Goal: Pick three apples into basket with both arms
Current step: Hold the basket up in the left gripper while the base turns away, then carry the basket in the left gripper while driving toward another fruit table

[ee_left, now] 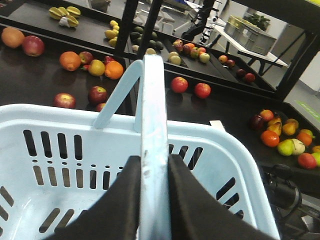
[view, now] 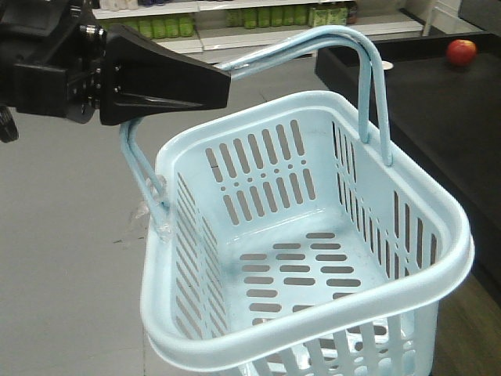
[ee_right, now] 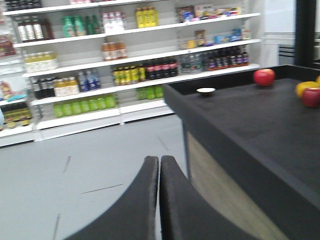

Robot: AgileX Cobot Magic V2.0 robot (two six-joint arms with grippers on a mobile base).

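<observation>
So the left gripper [ee_left: 154, 167] is clamped tight on the handles [ee_left: 152, 105]. Both pale blue hoops are squeezed together between its two black fingers [ee_left: 122, 200], and the basket [view: 329, 100] is hung from that grip over the grey floor [view: 70, 258]. Nothing is held in the basket: only its slotted bottom and slotted walls can be seen, plus a scrap of clear film [view: 149, 215] stuck by the handle joint below the fingers.

All the fruit is found outside the basket. Past the left fingertips a black display table [ee_left: 30, 80] is spread with it. Two red apples [ee_left: 179, 84] are placed just right of the handle line, and darker red ones [ee_left: 97, 93] are off to the left of the fingers next to some oranges [ee_left: 70, 60]. More mixed fruit is piled further right.

The right gripper [ee_right: 159, 167] is pinched closed on nothing, fingers pressed flat against each other. Ahead and to the right of them a black counter [ee_right: 240, 125] is seen with one red apple [ee_right: 263, 77] near its far edge and a small white dish [ee_right: 206, 91] left of that. Another apple [ee_right: 311, 96] is touching a yellow-orange fruit at the frame edge. Shelves of bottles [ee_right: 100, 50] are lined up well beyond the fingertips.

From the front view, a lone apple [view: 462, 52] is spotted on the counter — well apart from the left fingers, off to the right.
</observation>
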